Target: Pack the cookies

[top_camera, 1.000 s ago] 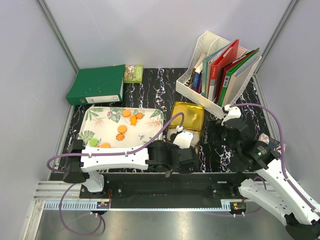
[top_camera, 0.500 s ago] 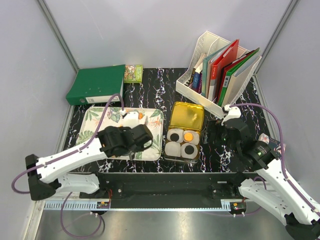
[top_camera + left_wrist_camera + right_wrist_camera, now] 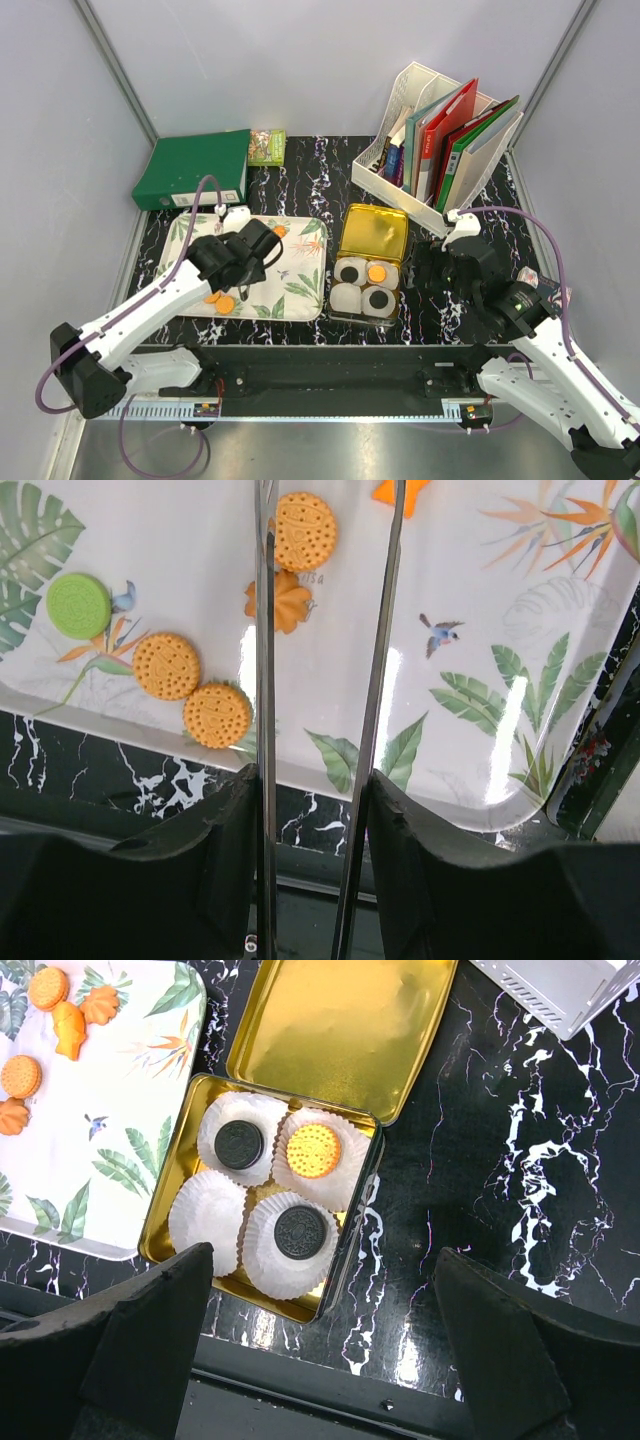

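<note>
The cookies lie partly on the floral tray [image 3: 300, 290]: orange rounds [image 3: 166, 665] [image 3: 217, 714] [image 3: 304, 530], a flower-shaped one [image 3: 285, 602] and a green one [image 3: 78, 605]. My left gripper [image 3: 315, 810] [image 3: 250, 242] hovers over the tray, shut on metal tongs [image 3: 264, 680] whose blades stand apart; their tips run off the top of the left wrist view. The gold tin [image 3: 190, 1140] [image 3: 366, 310] holds paper cups with two black cookies [image 3: 239, 1144] [image 3: 300, 1231] and an orange one [image 3: 313, 1150]; one cup [image 3: 207, 1220] is empty. My right gripper [image 3: 322, 1260] [image 3: 440, 265] hangs wide open beside the tin.
The tin's open lid [image 3: 374, 233] lies behind it. A green binder [image 3: 195, 168] and a small packet [image 3: 266, 146] sit at the back left. A white file rack [image 3: 430, 140] with folders stands at the back right.
My left arm has swung left from over the tin to over the tray, tongs still in its grip. The tin's cups are uncovered. The right arm has not moved.
</note>
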Robot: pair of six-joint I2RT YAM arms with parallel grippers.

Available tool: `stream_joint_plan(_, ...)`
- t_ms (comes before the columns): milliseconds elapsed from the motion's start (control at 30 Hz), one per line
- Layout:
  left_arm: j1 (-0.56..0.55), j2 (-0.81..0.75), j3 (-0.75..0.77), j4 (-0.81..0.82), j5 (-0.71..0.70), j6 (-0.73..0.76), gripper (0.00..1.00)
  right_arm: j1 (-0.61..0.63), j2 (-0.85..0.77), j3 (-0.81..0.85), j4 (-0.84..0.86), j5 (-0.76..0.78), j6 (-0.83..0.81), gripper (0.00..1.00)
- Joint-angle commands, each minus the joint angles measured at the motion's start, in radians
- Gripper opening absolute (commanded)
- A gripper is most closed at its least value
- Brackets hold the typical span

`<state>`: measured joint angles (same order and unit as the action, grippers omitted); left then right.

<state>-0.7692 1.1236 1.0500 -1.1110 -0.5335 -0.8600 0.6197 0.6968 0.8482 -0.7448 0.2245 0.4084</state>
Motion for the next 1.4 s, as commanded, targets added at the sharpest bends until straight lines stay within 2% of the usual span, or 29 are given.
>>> stream_joint_plan(0,0.018,0.054,0.010,0.125,0.053,0.084,0.46,-0.003,-0.003,0.002,0.039,-0.004,-0.008,1.00)
stream_joint_plan(467,0.030,0.202,0.018,0.224,0.102,0.133,0.46,-0.003,0.010,0.002,0.039,0.009,-0.008,1.00)
stream_joint_plan(1233,0.061,0.194,-0.100,0.278,0.144,0.118,0.44,-0.003,0.018,0.002,0.039,0.010,-0.011,1.00)
stream_joint_plan(1367,0.061,0.167,-0.117,0.274,0.145,0.104,0.46,-0.003,0.015,0.002,0.038,0.010,-0.011,1.00)
